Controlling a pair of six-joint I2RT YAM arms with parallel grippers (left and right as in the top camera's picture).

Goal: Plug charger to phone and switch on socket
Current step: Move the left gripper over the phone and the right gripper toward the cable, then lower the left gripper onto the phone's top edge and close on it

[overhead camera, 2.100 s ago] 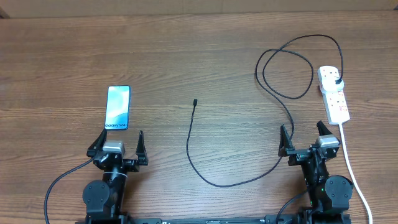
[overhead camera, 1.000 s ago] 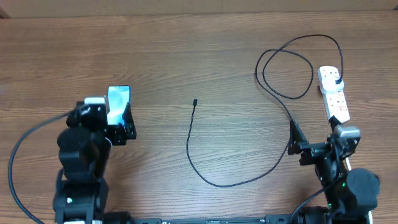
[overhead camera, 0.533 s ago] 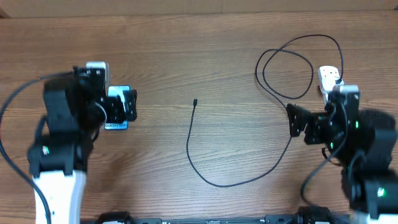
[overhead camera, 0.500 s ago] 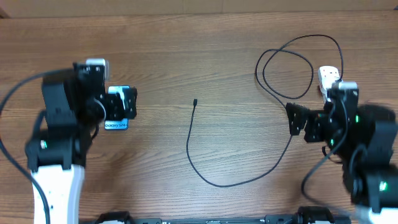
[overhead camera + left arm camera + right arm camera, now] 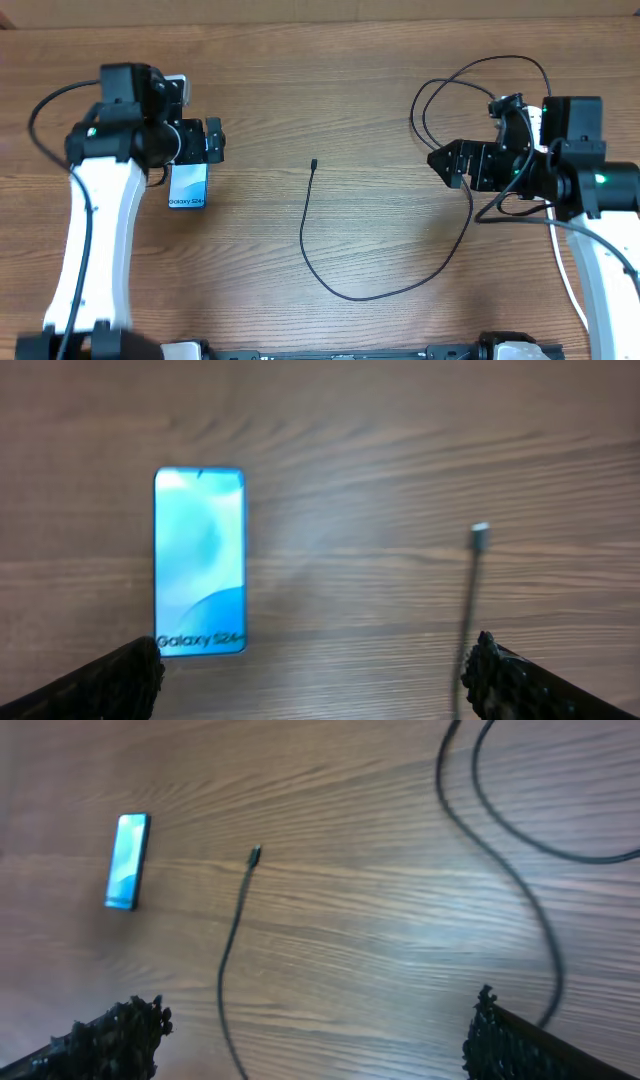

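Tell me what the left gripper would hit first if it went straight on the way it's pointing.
Most likely bare table: the open left gripper aims between the phone, off to one side, and the charger tip on the other. Neither seems dead ahead, though depth is hard to judge.

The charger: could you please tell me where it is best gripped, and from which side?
Probably just behind the connector tip of the charger, coming straight down from above and closing across the cable's width. That stretch lies straight and flat on the table, well apart from the phone.
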